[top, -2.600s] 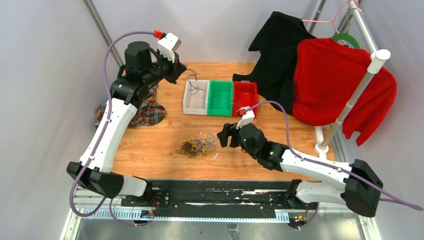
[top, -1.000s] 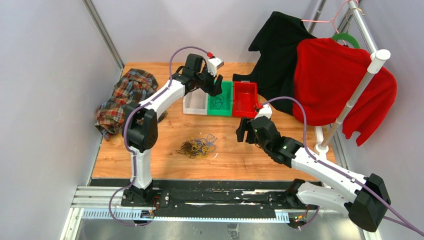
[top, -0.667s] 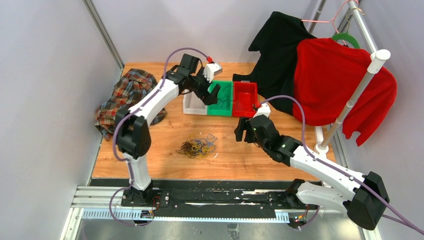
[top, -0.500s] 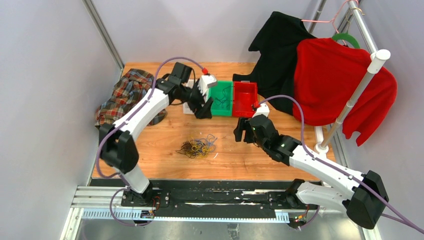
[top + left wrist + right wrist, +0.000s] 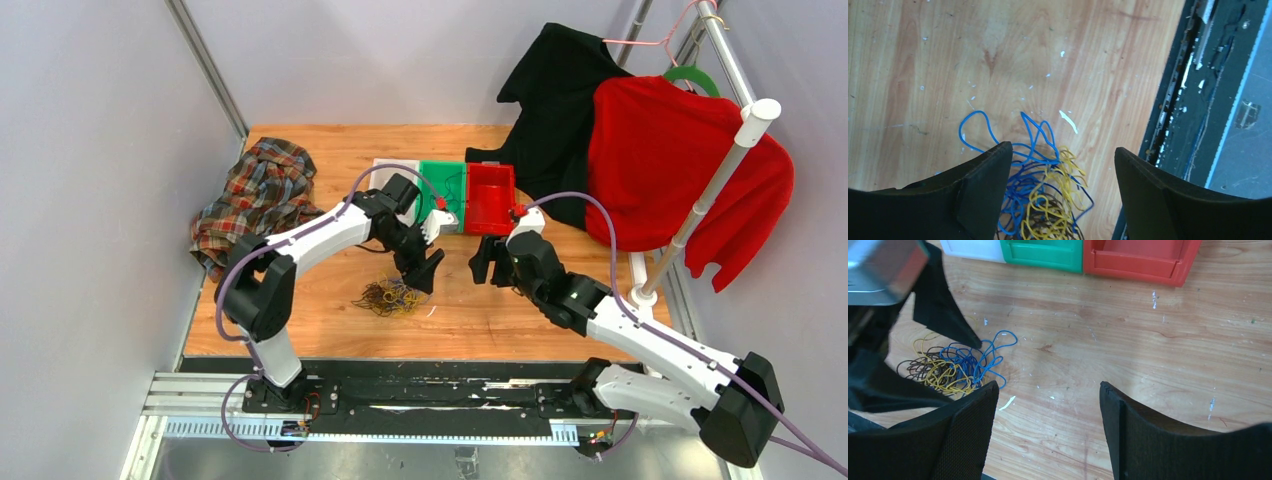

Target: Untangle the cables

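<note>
The cables (image 5: 392, 296) lie as a small tangle of blue, yellow and dark brown loops on the wooden table (image 5: 330, 320). My left gripper (image 5: 422, 272) hangs just above the tangle's right side, open and holding nothing. In the left wrist view the cables (image 5: 1048, 205) show low between the spread fingers (image 5: 983, 185) of the left gripper (image 5: 1063, 148). My right gripper (image 5: 482, 262) hovers open and empty over bare wood to the right of the tangle. Its wrist view has the cables (image 5: 950, 367) at the left, beyond the right gripper (image 5: 1049, 385).
A green bin (image 5: 442, 182) and a red bin (image 5: 490, 195) stand side by side behind the grippers, beside a white bin (image 5: 973, 247). A plaid cloth (image 5: 255, 195) lies at the back left. Black (image 5: 560, 110) and red (image 5: 680, 170) garments hang on a rack (image 5: 715, 190) at the right.
The left arm has swung from over the green bin down and forward to just above the tangle, with its jaws wider apart. The right arm has barely moved.
</note>
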Robot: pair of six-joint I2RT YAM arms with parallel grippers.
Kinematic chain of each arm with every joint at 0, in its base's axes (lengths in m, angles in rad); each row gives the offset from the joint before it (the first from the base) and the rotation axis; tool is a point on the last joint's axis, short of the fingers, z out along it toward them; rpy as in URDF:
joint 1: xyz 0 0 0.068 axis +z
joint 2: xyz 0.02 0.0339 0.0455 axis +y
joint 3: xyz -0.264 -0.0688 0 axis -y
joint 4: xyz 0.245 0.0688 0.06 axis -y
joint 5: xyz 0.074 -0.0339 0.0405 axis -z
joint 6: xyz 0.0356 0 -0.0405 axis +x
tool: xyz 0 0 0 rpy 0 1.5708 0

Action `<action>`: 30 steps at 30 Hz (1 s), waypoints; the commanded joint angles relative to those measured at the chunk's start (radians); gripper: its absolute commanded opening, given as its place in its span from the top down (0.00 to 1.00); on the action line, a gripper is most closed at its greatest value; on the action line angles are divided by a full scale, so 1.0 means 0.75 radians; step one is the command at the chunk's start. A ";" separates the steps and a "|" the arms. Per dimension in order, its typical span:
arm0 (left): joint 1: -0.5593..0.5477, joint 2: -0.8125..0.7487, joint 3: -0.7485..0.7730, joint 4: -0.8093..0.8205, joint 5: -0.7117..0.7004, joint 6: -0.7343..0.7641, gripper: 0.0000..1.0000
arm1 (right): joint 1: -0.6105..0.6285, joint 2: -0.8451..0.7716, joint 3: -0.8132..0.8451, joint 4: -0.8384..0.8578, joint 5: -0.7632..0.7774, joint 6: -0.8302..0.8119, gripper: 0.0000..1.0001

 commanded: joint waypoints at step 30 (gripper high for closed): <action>-0.024 -0.135 0.127 -0.050 0.008 -0.121 0.99 | -0.034 -0.083 -0.091 0.138 -0.163 0.024 0.24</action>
